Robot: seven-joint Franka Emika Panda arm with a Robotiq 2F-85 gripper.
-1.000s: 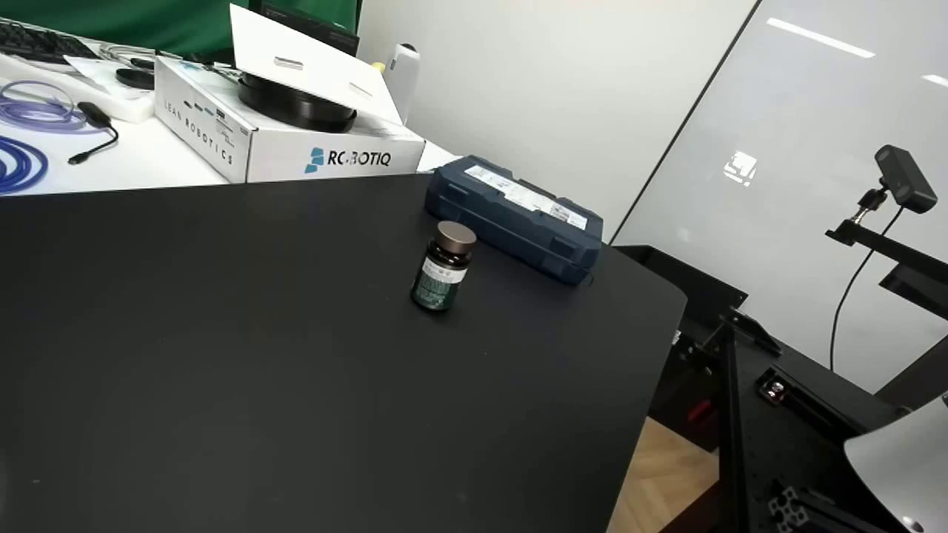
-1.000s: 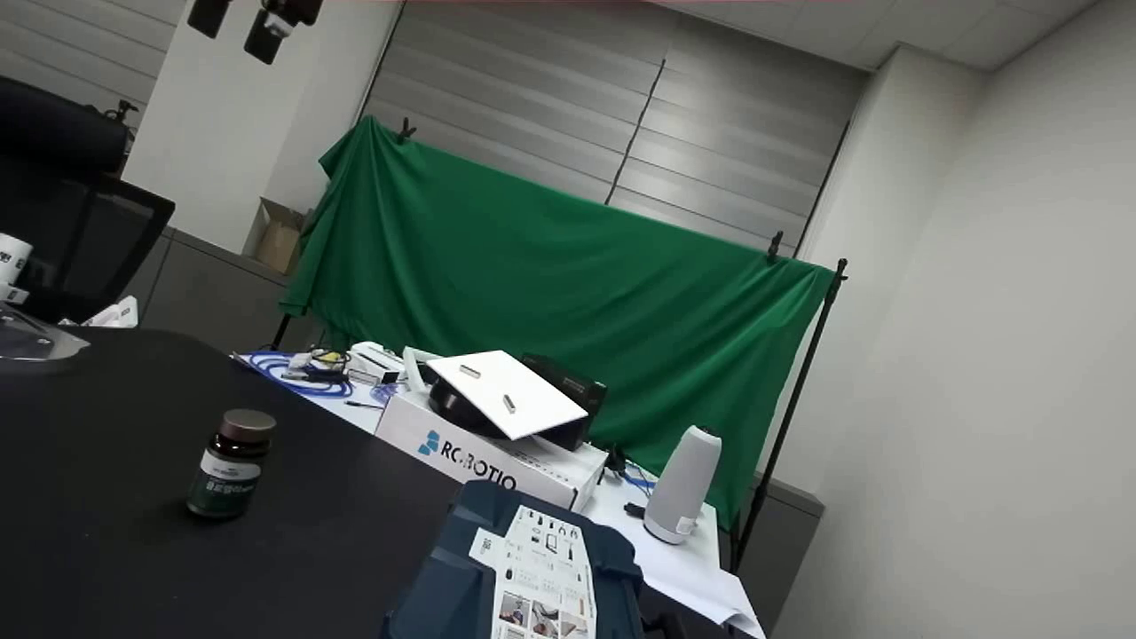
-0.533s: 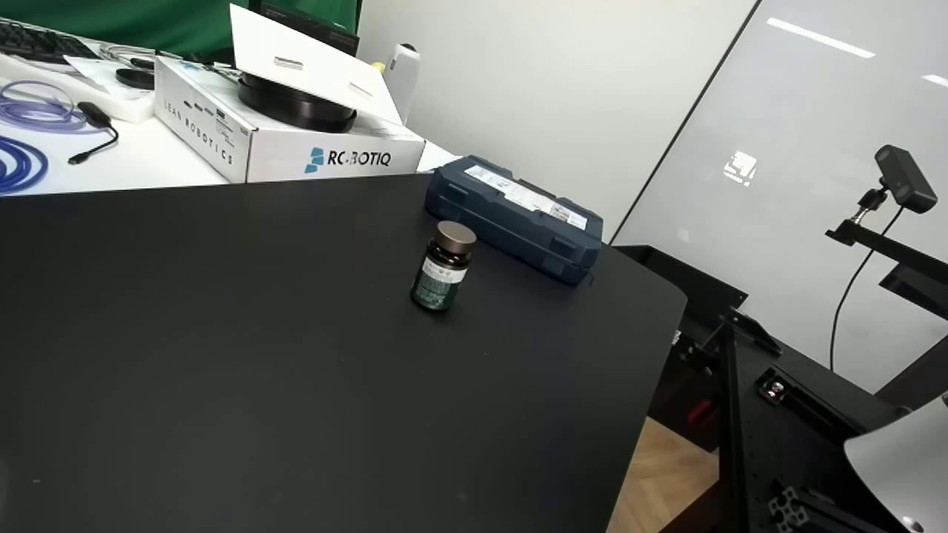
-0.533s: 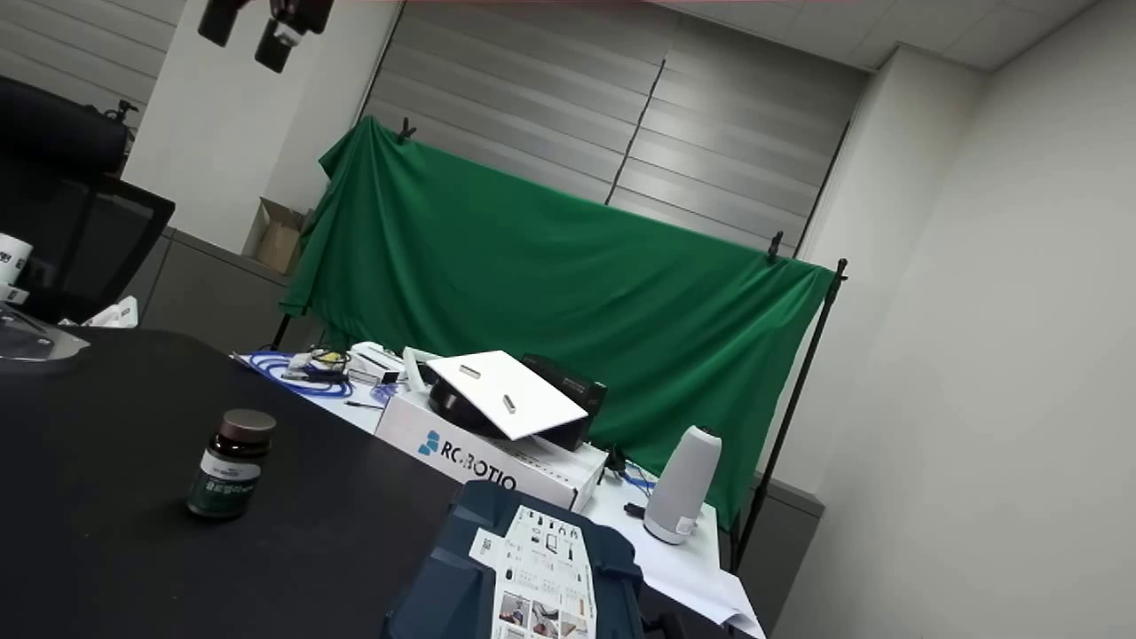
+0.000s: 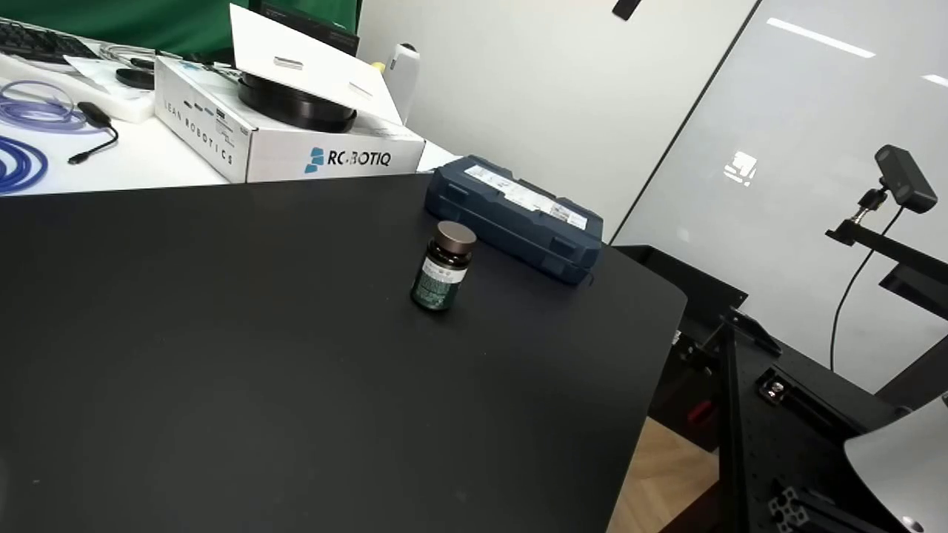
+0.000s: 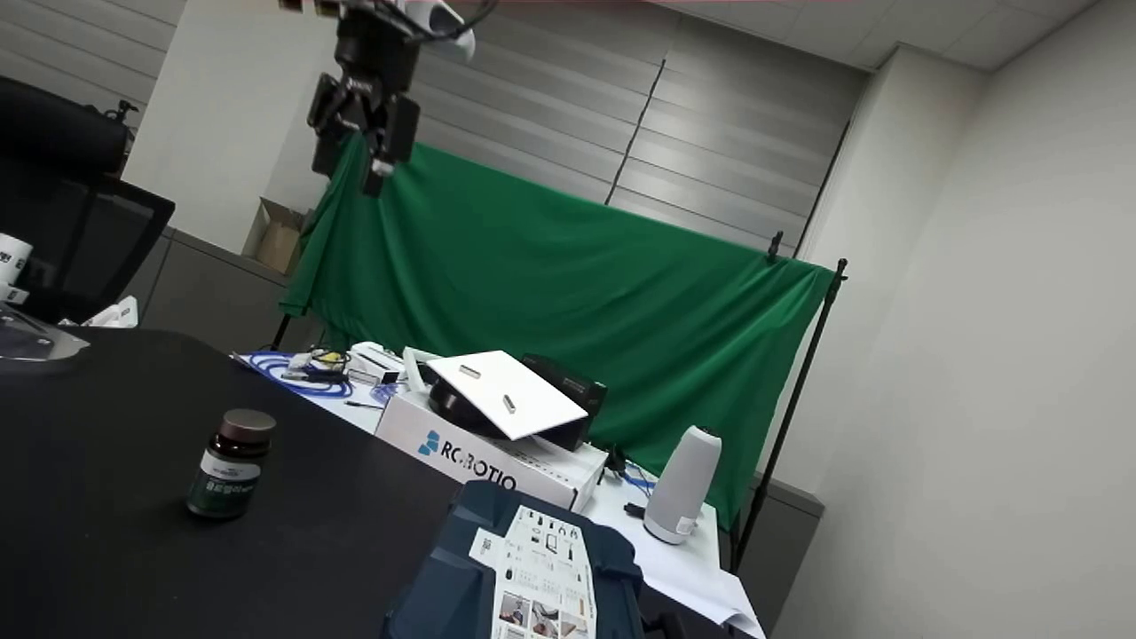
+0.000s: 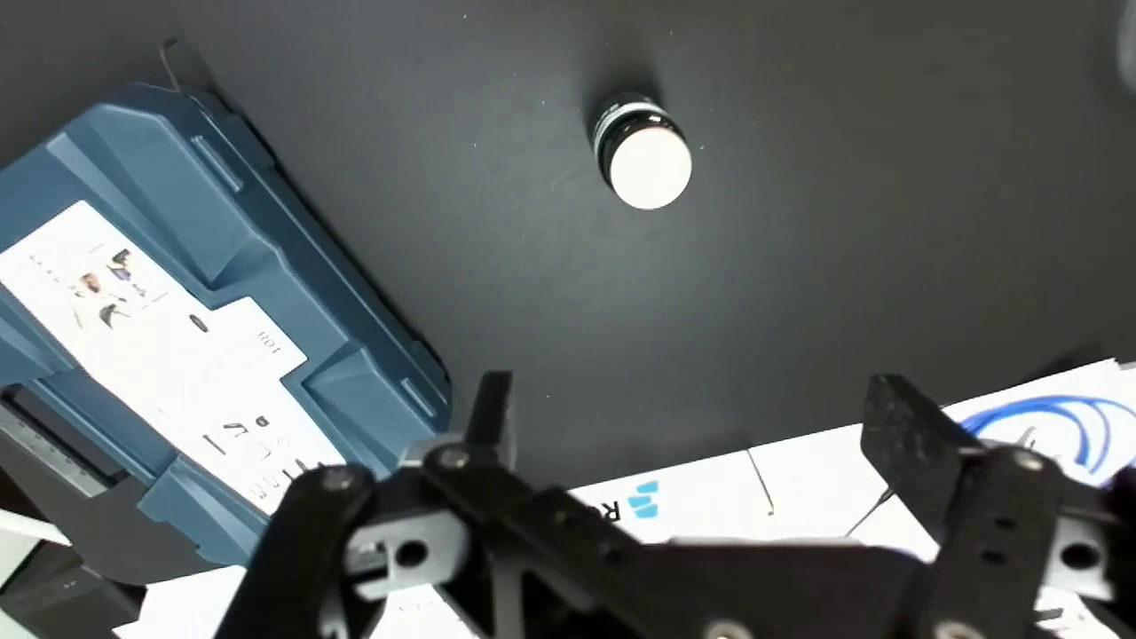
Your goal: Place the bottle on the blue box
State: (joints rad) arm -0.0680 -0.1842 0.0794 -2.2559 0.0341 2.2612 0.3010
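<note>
The bottle [image 5: 442,272] stands upright on the black table, with a brown cap, pale label band and green lower part. It also shows in an exterior view [image 6: 231,469] and, seen from above, in the wrist view [image 7: 650,164]. The navy blue box [image 5: 511,218] lies closed and flat behind it, apart from it. The box also shows in an exterior view [image 6: 461,568] and at left in the wrist view [image 7: 266,293]. My gripper [image 6: 351,170] is open and empty, high above the table. In the wrist view its fingers [image 7: 692,390] are wide apart, with the bottle beyond them.
A white lettered box [image 5: 337,157] with a black reel and white panel stands on a white table behind. Blue cables [image 5: 21,164] lie there too. A camera on a bracket [image 5: 905,178] stands at right. The black table [image 5: 259,355] ends at right.
My gripper has moved down and to the right in an exterior view, with more of the arm showing. A fingertip has entered at the top of an exterior view. Bottle and box have not moved.
</note>
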